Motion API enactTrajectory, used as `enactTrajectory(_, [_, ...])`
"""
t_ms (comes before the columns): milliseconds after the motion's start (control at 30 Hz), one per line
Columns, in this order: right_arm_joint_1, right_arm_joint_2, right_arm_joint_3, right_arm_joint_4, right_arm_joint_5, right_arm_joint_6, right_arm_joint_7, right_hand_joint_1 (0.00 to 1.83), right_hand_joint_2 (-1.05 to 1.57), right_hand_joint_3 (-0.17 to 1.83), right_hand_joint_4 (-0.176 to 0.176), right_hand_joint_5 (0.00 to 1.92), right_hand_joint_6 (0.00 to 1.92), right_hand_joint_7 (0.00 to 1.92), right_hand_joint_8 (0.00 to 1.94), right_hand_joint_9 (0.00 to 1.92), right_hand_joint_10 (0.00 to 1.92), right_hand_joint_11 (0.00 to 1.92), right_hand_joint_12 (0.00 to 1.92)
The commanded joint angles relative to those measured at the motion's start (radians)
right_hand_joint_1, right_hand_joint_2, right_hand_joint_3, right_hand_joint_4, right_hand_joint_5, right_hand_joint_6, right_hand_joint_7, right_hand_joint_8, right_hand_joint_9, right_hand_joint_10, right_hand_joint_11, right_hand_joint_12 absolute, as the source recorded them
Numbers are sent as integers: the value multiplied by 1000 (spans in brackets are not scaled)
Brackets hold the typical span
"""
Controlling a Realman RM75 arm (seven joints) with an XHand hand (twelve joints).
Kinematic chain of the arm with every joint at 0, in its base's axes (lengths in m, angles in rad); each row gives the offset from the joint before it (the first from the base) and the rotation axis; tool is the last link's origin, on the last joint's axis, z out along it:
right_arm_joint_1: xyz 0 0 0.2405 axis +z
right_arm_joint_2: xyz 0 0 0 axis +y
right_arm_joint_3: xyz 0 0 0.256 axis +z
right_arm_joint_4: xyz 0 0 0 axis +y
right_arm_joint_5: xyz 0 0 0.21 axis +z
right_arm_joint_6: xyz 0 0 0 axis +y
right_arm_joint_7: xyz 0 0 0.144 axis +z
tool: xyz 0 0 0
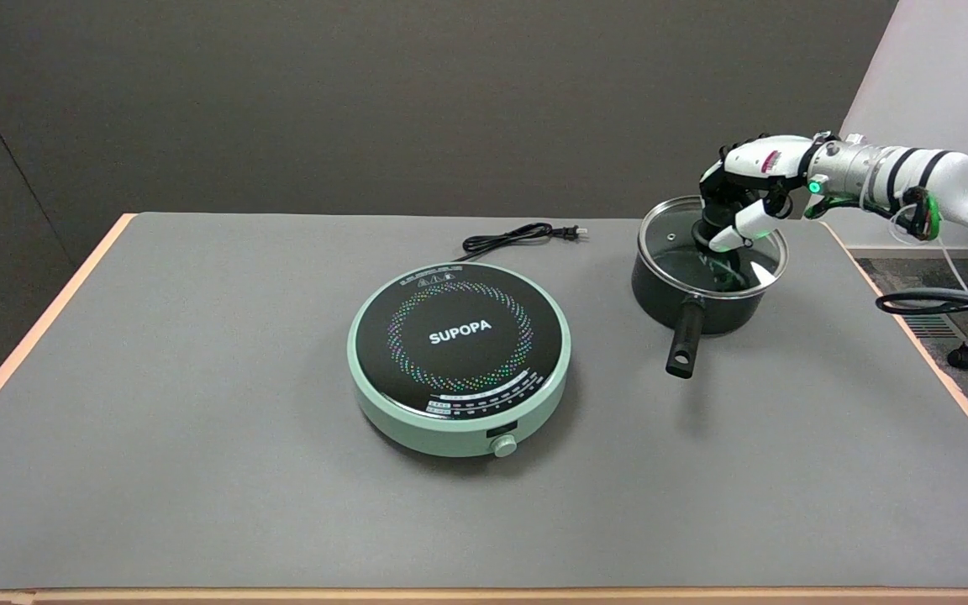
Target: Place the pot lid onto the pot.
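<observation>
A black pot (702, 309) with a long black handle (686, 343) stands on the grey table at the right. A glass lid (669, 231) with a metal rim lies across the pot's top. My right hand (740, 197) reaches in from the right and hangs over the lid. Its fingers curl down around the lid's black knob (707, 234) and grip it. The knob is mostly hidden by the fingers.
A mint-green induction cooker (459, 357) sits at the table's middle, its black power cord (518, 237) coiled behind it. The table's right edge (912, 336) runs close past the pot. A dark wall stands behind; black cables hang above the floor at the right.
</observation>
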Motion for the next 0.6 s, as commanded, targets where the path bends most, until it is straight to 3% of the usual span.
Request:
enactTrajectory(33, [75,-47,-86,66,-11,16,8,1215,1020,292,-60,762,1313,1029,1041,930,1402,699,1343])
enactTrajectory(600, [71,-65,-98,93,-11,25,8,1215,1021,291,-61,762,1314,1029,1041,930,1397,687,1348])
